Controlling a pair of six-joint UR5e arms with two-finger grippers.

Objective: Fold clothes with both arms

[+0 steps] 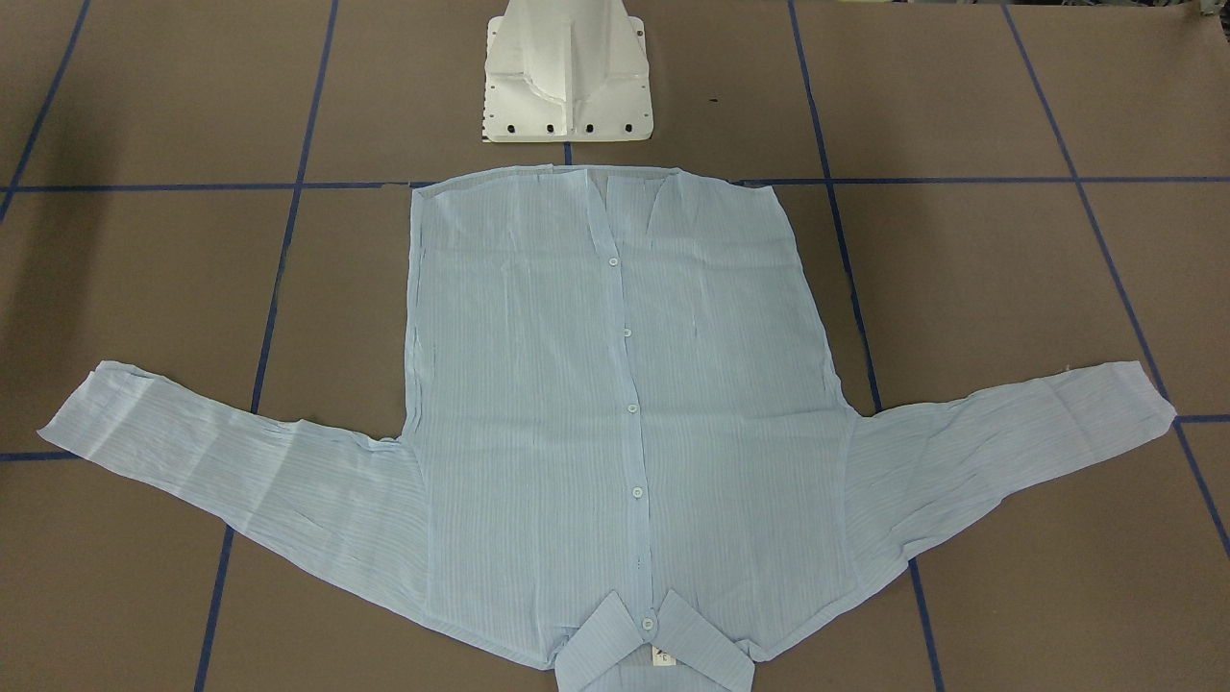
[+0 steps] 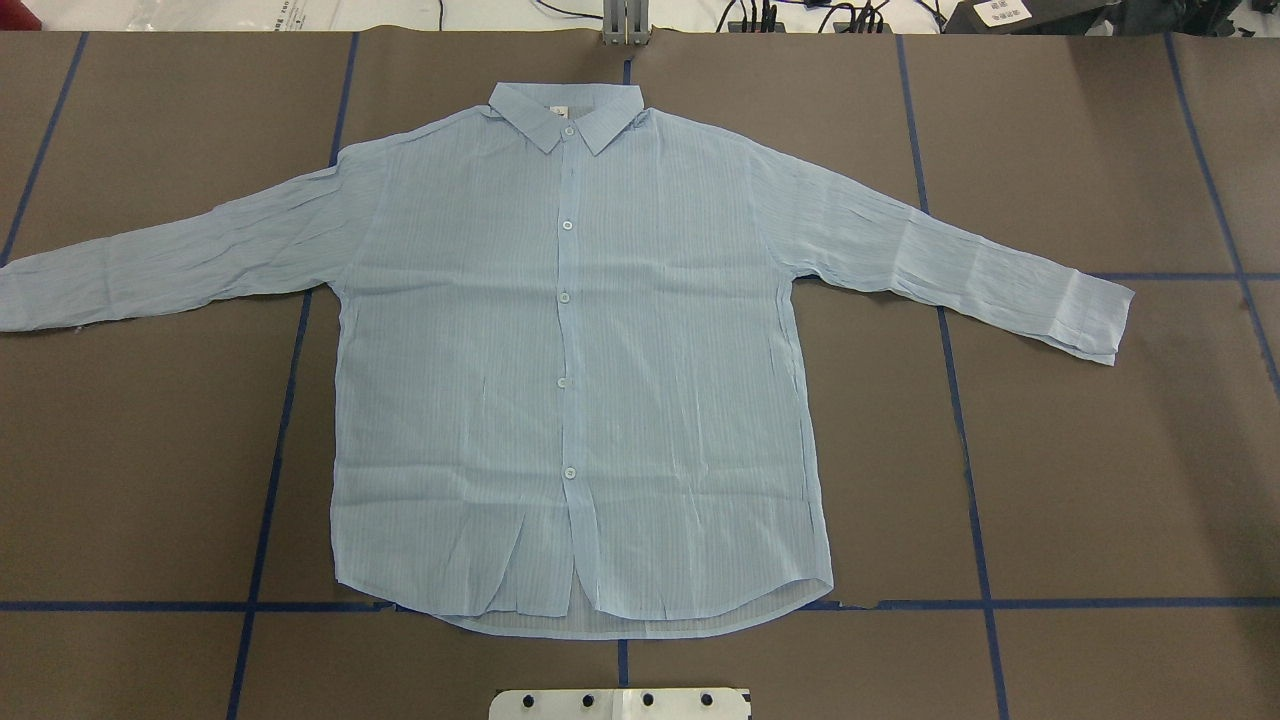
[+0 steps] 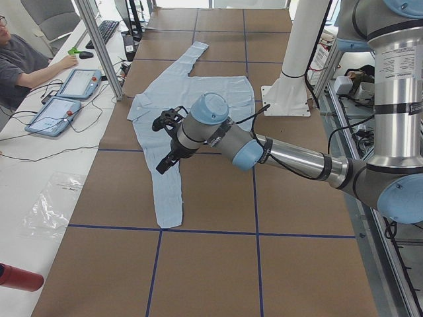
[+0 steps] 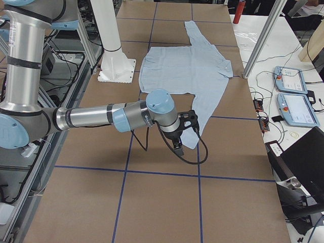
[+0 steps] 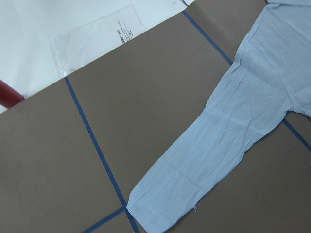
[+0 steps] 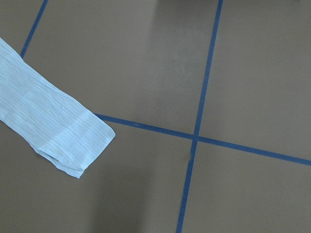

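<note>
The pale-blue shirt [image 2: 570, 350] lies flat and buttoned on the brown table, with its collar at the far side from the robot and both sleeves spread out. It also shows face-up in the front-facing view [image 1: 615, 384]. My left gripper [image 3: 163, 162] hovers above the shirt's left sleeve [image 5: 228, 141]; I cannot tell whether it is open or shut. My right gripper [image 4: 179, 147] hangs over the right sleeve's cuff [image 6: 58, 131]; its state I cannot tell either. Neither gripper shows in the overhead, front-facing or wrist views.
The white pedestal [image 1: 567, 77] stands just behind the shirt's hem. Blue tape lines [image 2: 960, 420] cross the table. A person [image 3: 26, 59] sits by tablets [image 3: 79, 82] on the white side bench. A plastic bag [image 5: 92, 39] and a red cylinder [image 3: 16, 277] lie there too.
</note>
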